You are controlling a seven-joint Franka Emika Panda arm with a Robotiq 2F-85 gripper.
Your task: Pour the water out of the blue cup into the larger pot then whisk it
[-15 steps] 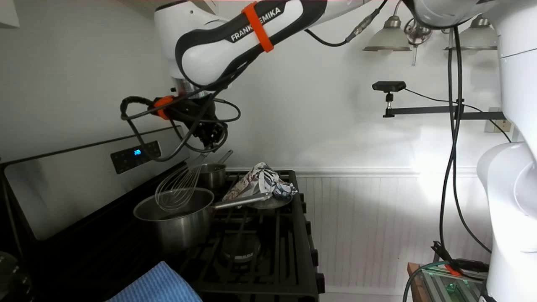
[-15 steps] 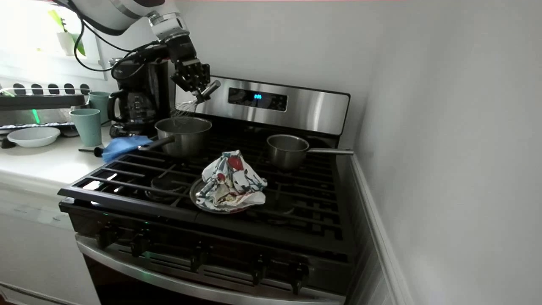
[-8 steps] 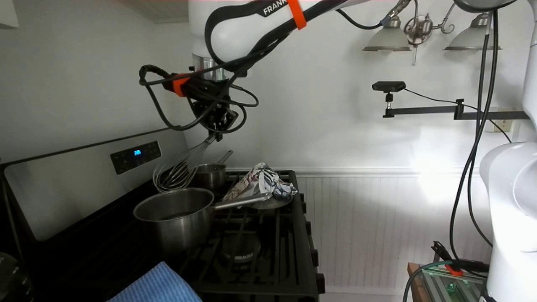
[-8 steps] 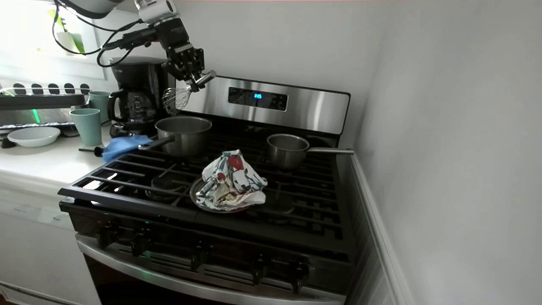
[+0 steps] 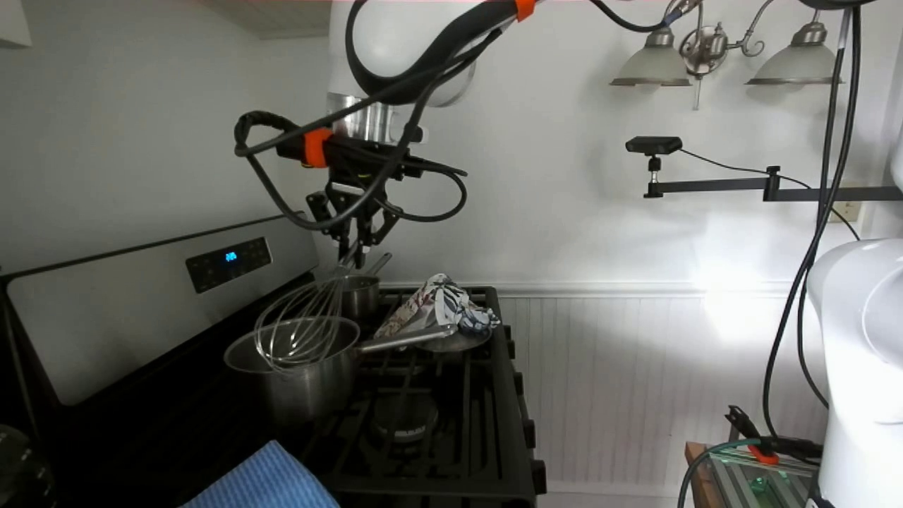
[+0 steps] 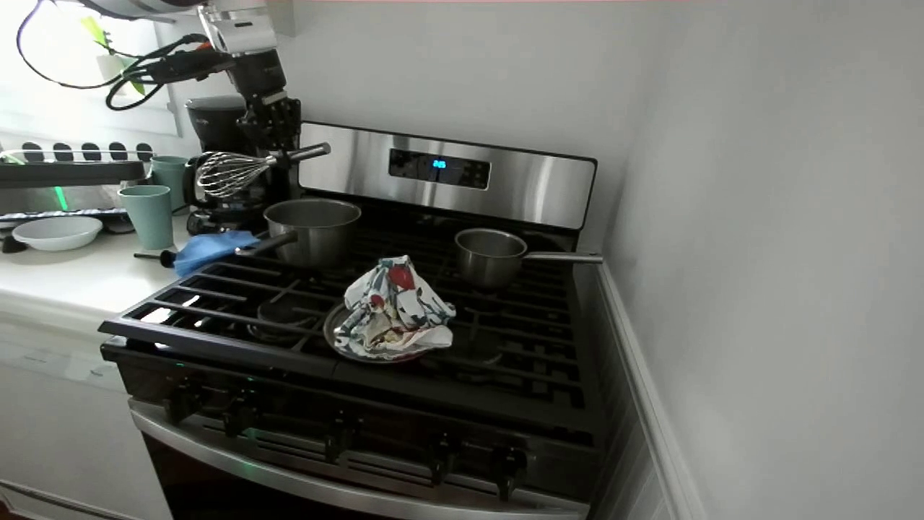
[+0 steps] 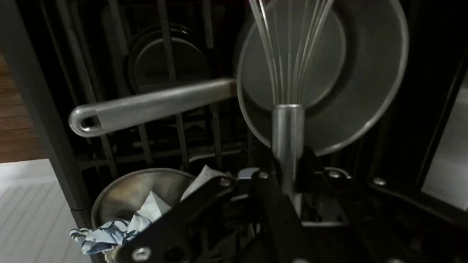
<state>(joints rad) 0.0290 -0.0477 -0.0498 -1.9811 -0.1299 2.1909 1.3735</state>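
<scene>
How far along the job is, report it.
Done, perhaps: pouring; a blue-green cup stands upright on the counter, but water can't be made out. In hand: the gripper holds the whisk clear of the larger pot. Left: possibly whisking; nothing shows it finished.

Stove (image 6: 303, 363): larger pot (image 6: 321, 238), smaller pot (image 6: 489, 266), metal dish (image 7: 133, 191); counter (image 6: 86, 280): cup (image 6: 149, 219), bowl (image 6: 59, 241).

Arm (image 5: 413, 39): rounded, white, black-edged, above gripper (image 7: 287, 155) | Collar (image 5: 363, 125): bright metal, above gripper | Strap (image 5: 317, 147): narrow, orange, above gripper | Cables (image 5: 321, 226): black, looped, beside gripper | Gripper: black, multi-jointed, silver round-headed screws (image 7: 141, 253)
</scene>
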